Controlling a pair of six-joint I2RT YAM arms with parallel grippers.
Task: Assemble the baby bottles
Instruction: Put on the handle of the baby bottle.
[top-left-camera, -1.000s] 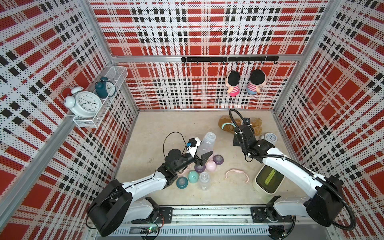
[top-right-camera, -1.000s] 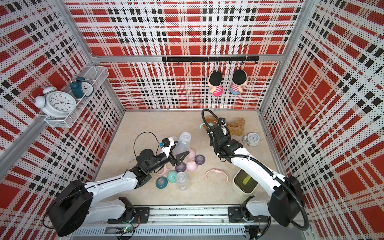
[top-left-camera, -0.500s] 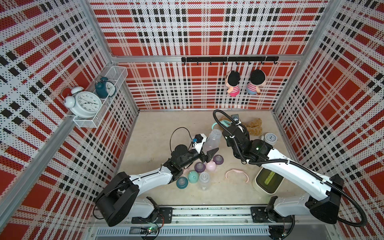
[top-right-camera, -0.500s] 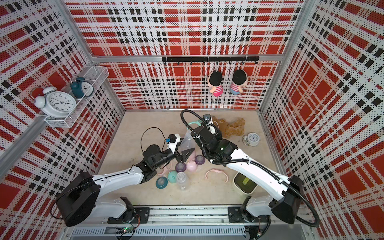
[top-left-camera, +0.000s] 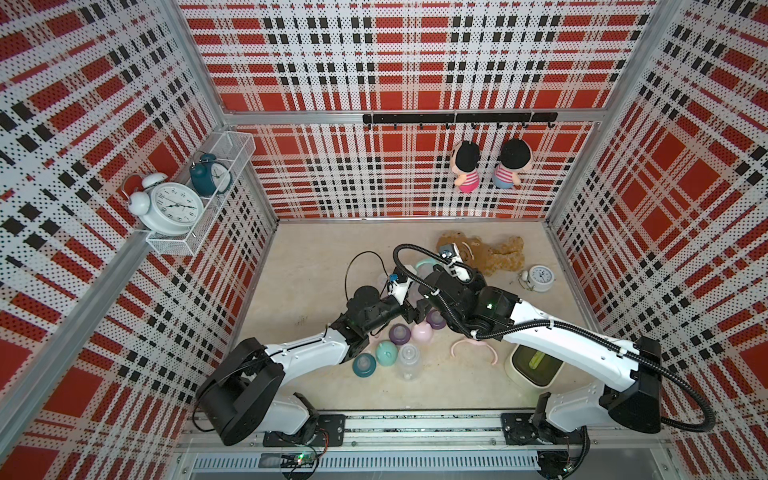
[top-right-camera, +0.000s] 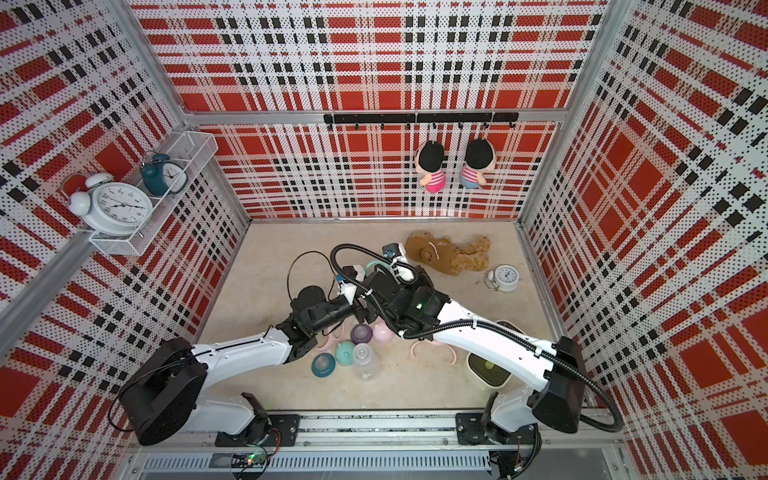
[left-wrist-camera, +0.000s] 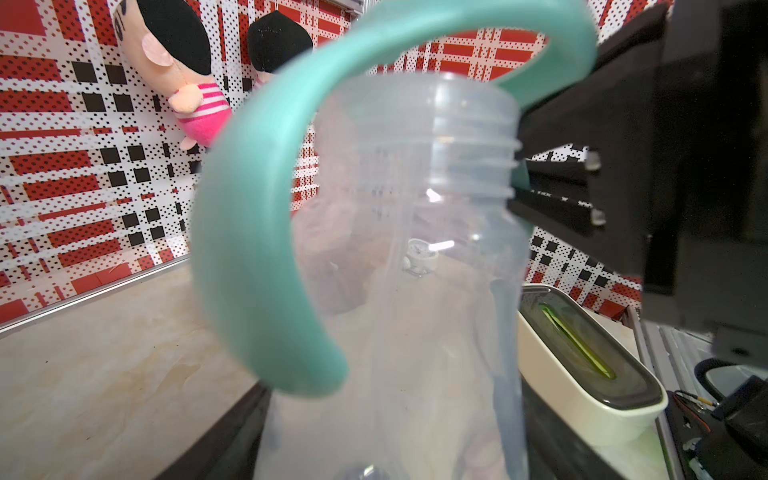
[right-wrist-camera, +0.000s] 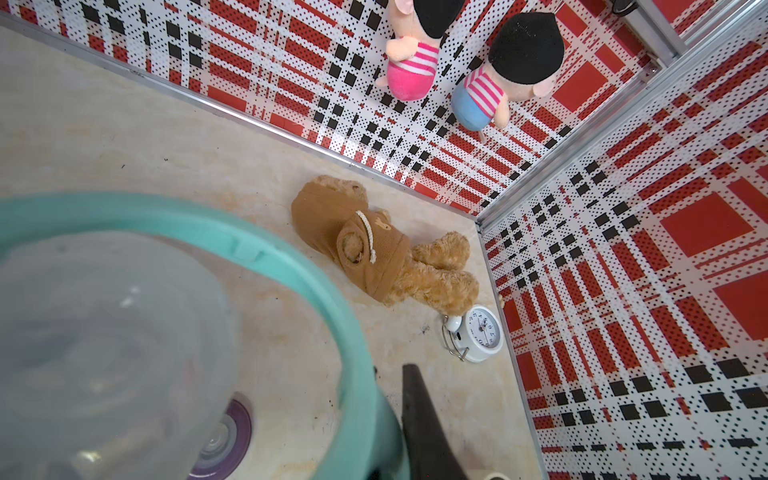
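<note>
on my left, my left gripper (top-left-camera: 417, 319) has its jaws set wide around the lower body of a clear bottle (left-wrist-camera: 436, 270), holding it up off the table (top-left-camera: 316, 257) near the middle, with its threaded neck (left-wrist-camera: 469, 153) free and its mouth turned up toward my right wrist. a teal handle ring (left-wrist-camera: 249, 249) hangs over that neck, tilted. in the right wrist view its band circles the bottle's mouth, but i cannot tell how far down the threads it has gone, and i judge it not seated. to the right of it my right gripper (left-wrist-camera: 524, 176) has its jaws pinched shut on the ring's band, right beside the threads. the bottle looks light, thin-walled and slick, so i think it will give or squirt out if squeezed hard. low on the body is the place to hold it, well clear of the neck. the ring looks stiff in its band and springy in its curved arms, so i would grip the band, not an arm, and press it down level. on the table in front of the held bottle lie, from the left, a teal collar (top-left-camera: 364, 365) with its teat, a mint cap (top-left-camera: 387, 353), a second bottle (top-left-camera: 409, 362) on its side, a purple collar (top-left-camera: 399, 334), a pink cap (top-left-camera: 423, 332) and, further right, a pink handle ring (top-left-camera: 473, 349).
</note>
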